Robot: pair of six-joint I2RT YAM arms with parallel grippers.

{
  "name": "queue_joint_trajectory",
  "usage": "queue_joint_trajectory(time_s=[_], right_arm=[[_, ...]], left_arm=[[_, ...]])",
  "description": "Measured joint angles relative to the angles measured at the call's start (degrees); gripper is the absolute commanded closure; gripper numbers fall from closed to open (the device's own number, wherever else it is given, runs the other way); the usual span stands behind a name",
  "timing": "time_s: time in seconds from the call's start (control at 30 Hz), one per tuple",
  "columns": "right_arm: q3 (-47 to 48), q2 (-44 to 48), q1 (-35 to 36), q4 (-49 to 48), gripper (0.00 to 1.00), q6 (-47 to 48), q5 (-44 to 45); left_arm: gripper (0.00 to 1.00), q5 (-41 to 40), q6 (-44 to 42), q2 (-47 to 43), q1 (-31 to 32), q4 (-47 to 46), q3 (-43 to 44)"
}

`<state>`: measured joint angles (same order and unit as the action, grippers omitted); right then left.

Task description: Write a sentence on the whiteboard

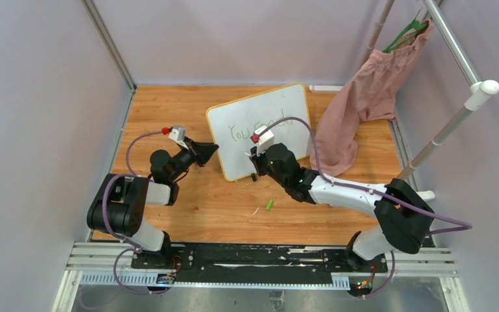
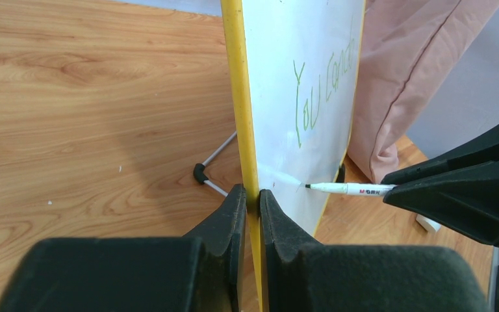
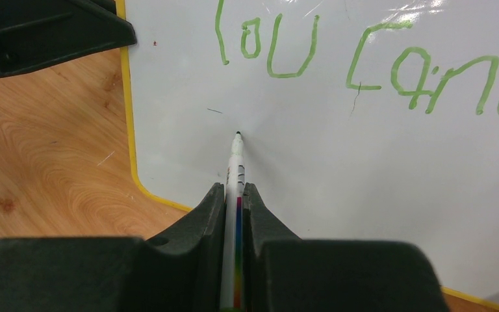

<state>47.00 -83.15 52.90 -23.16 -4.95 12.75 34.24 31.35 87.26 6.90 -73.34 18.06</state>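
The whiteboard [image 1: 260, 127] stands tilted on the wooden table, white with a yellow rim. Green words "You can d" show on it [image 3: 364, 58]; the word "this" is not seen. My left gripper [image 2: 252, 198] is shut on the board's yellow left rim [image 2: 237, 97]. My right gripper [image 3: 234, 195] is shut on a white marker [image 3: 236, 166]. Its dark tip touches the bare board below the "You". The marker also shows in the left wrist view [image 2: 347, 188]. In the top view the right gripper [image 1: 260, 153] is in front of the board's lower part.
A pink garment [image 1: 364, 104] hangs from a green hanger on a white rack at the right, touching the table beside the board. A green marker cap [image 1: 269, 204] lies on the wood in front. Grey walls enclose the table. A black board foot [image 2: 199, 173] sits behind.
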Motion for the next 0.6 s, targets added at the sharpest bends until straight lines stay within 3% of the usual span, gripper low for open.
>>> queue_joint_trajectory(time_s=[0.6], right_arm=[[0.07, -0.81, 0.31, -0.42, 1.00, -1.55, 0.85]], left_arm=[[1.00, -0.22, 0.00, 0.00, 0.00, 0.20, 0.00]])
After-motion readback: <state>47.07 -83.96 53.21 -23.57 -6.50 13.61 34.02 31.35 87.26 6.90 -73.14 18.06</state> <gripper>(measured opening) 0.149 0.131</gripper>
